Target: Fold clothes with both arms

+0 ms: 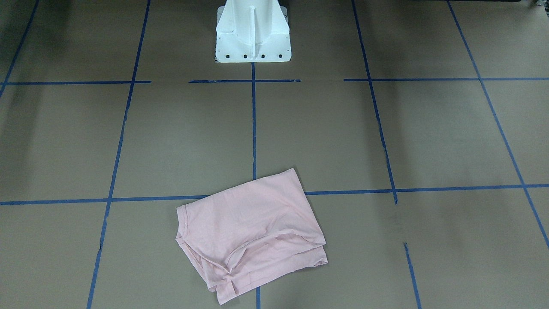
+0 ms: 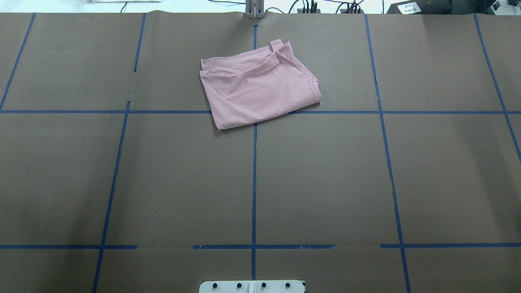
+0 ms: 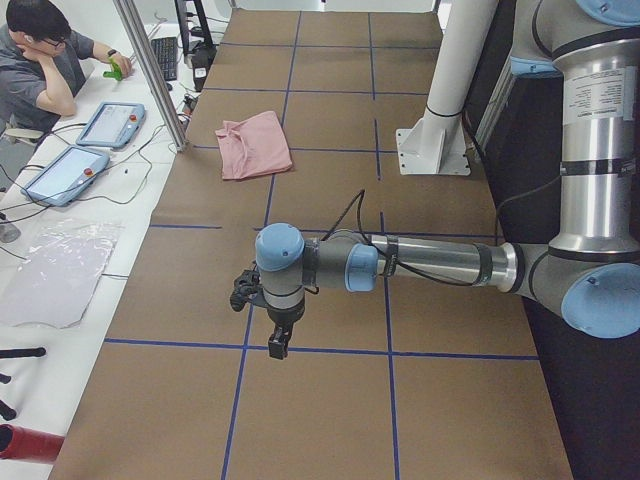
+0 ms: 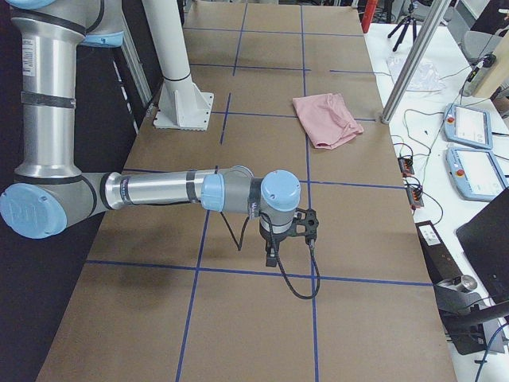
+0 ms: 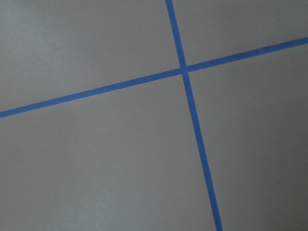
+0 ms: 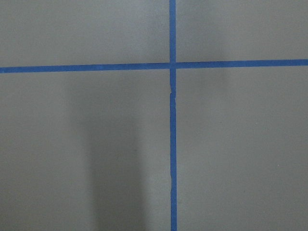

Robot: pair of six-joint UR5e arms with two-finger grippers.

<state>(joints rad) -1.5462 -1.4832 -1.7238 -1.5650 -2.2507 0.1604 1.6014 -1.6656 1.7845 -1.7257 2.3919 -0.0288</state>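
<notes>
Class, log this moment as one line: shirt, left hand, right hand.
pink T-shirt: folded, flat on table | left hand: over table, clear of T-shirt, state unclear | right hand: same, state unclear

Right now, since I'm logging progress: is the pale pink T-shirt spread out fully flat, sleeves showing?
No, the pale pink T-shirt lies folded into a compact layered bundle.

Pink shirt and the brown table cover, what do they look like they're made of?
Pink shirt: probably a thin cotton-like knit with a matte finish; it lies in soft wrinkles and has stitched hems. Brown table cover: likely kraft paper, also matte; seams between sheets show and its far edge ripples.
</notes>
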